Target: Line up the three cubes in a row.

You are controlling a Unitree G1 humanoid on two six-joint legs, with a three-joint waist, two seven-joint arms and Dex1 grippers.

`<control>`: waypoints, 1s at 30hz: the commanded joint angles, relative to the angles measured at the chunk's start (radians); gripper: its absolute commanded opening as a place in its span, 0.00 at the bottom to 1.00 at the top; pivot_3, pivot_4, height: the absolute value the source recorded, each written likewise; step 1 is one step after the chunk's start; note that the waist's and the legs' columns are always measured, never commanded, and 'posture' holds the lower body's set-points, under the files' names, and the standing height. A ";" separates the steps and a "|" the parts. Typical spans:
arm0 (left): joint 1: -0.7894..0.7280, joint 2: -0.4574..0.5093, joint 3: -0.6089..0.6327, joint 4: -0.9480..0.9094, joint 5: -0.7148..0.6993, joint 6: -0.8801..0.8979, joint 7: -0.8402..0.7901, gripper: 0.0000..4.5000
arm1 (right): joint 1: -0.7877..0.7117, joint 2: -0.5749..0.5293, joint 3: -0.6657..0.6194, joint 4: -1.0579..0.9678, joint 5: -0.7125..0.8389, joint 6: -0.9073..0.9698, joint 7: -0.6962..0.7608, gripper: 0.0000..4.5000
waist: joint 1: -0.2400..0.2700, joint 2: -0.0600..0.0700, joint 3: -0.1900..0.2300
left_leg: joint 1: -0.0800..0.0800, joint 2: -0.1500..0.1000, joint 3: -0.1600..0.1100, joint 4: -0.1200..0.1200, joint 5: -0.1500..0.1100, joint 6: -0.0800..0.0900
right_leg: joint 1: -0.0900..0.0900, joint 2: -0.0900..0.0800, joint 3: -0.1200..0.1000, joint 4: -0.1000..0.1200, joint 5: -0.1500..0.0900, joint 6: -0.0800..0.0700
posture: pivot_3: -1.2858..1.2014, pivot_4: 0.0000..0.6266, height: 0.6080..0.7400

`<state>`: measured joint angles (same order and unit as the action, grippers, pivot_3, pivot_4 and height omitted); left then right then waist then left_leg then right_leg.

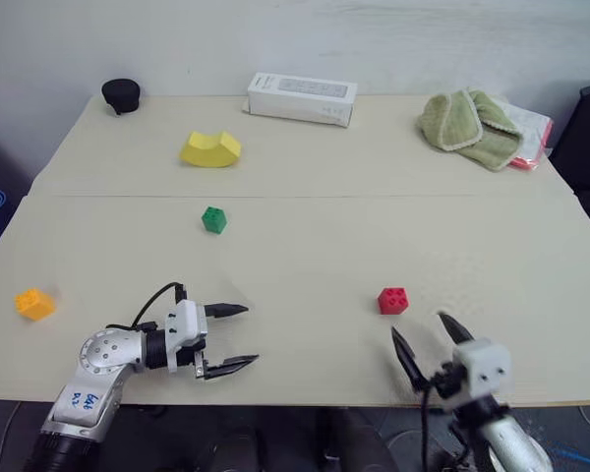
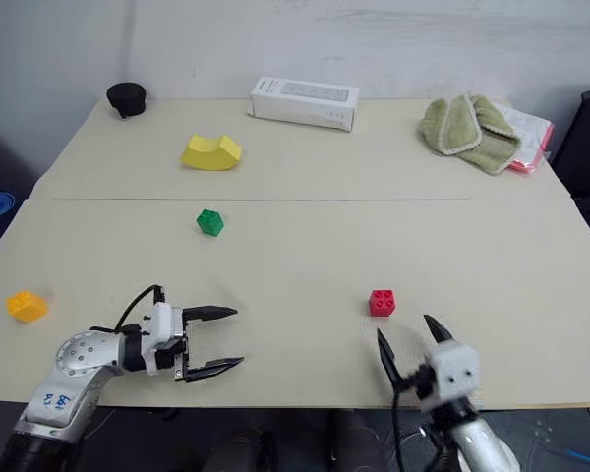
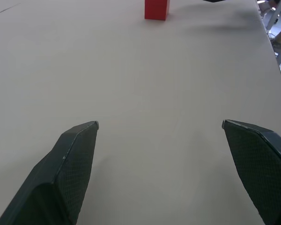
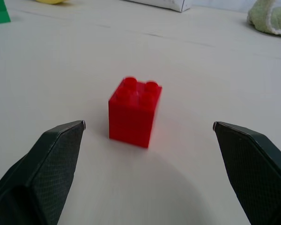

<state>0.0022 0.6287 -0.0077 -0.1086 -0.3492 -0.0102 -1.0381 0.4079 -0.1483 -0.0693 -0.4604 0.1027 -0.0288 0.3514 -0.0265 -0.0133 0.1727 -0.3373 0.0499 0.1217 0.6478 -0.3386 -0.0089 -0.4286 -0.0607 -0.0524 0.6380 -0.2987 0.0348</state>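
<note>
Three cubes, red (image 1: 392,300), green (image 1: 213,219), orange-yellow (image 1: 34,304), lie well apart, unaligned; left claw (image 1: 231,339) and right claw (image 1: 430,340) released, empty.

On the pale surface (image 1: 305,246) the red cube (image 1: 393,300) sits just ahead of the right pincer (image 1: 433,342), whose fingers stand spread. The left pincer (image 1: 240,337), also spread, lies near the front edge, pointing right. The orange-yellow cube (image 1: 34,304) sits far left, the green cube (image 1: 214,219) mid-surface. Farther back are a yellow curved block (image 1: 211,149), a white box (image 1: 302,98), what looks like a folded green cloth (image 1: 469,128), and a black cup (image 1: 121,95).
</note>
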 commanded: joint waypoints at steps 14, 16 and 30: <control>0.045 0.012 0.043 -0.070 -0.007 0.006 0.047 1.00 | -0.161 0.007 0.084 0.017 -0.032 0.192 -0.103 0.56 | -0.005 -0.001 0.000 | 0.001 0.000 0.000 0.000 0.000 0.001 | 0.000 0.000 0.000 0.001 0.000 0.000 | 0.52 0.24 1.00; 0.048 0.012 0.044 -0.069 -0.004 0.004 0.047 1.00 | -0.151 -0.003 0.101 0.013 -0.031 0.173 -0.086 0.42 | -0.004 -0.001 0.000 | 0.001 0.000 0.000 0.000 0.000 0.001 | 0.000 0.000 0.000 0.001 0.000 0.000 | 0.52 0.24 1.00; 0.034 0.002 0.035 -0.049 0.001 0.015 0.053 1.00 | -0.496 -0.570 0.140 0.423 0.275 -0.092 0.946 0.33 | -0.002 -0.009 0.004 | 0.001 0.000 0.001 0.003 0.000 0.003 | 0.003 0.002 -0.001 -0.001 0.001 0.003 | 0.52 0.24 1.00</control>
<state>0.0393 0.6303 0.0192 -0.1424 -0.3462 0.0118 -0.9868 -0.0615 -0.7172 0.0503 -0.0965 0.3639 -0.0708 1.2146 -0.0285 -0.0228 0.1768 -0.3361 0.0496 0.1225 0.6505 -0.3388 -0.0056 -0.4261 -0.0585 -0.0532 0.6375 -0.2974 0.0373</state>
